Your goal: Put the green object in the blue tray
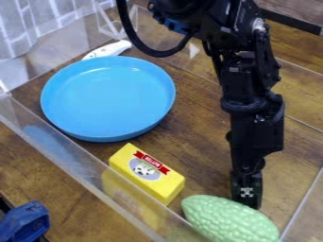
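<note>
Yellow, with a red label and a small ball print, a box (146, 173) lies between the bright blue round tray (109, 98) and the pale green bumpy vegetable (229, 220). The tray rests on the brown wooden surface (190, 112) at the upper left; the vegetable lies at the lower edge of the view, outside the tray, to the lower right of the box. A transparent panel (78, 168) runs diagonally past the tray and box, its edge reaching towards the vegetable. Dark blue cloth (25, 223) occupies the lower left corner; a white-handled utensil (108, 49) lies just beyond the tray's far rim. My black arm (237, 71) descends from the top, nearly vertical, its lower end just beside the vegetable's upper right side. My claw (246, 192) is wide open, with nothing visibly held; whether it touches the vegetable cannot be told.
</note>
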Action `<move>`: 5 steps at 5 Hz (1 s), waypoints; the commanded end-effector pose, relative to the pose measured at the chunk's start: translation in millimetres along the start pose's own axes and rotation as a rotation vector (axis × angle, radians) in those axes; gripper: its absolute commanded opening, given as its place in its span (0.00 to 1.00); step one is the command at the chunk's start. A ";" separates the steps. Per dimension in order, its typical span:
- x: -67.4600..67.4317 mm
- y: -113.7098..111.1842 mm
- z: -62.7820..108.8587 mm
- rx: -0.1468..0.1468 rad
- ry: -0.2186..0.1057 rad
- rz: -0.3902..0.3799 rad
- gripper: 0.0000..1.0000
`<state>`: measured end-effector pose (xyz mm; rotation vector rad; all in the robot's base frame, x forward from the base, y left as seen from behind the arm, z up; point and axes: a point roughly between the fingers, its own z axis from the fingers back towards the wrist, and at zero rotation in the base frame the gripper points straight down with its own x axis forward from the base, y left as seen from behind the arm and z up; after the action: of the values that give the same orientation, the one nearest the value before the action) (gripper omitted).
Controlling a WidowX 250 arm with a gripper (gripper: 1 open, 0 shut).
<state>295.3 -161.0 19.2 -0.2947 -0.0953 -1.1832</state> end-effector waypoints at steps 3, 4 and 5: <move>-1.5 -32.8 -21.5 -0.105 0.069 -0.068 1.00; -0.8 -33.7 -22.9 -0.116 0.071 -0.072 1.00; -0.4 -34.3 -24.2 -0.126 0.073 -0.075 1.00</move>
<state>285.4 -167.4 20.0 -0.3377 -0.0571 -1.2201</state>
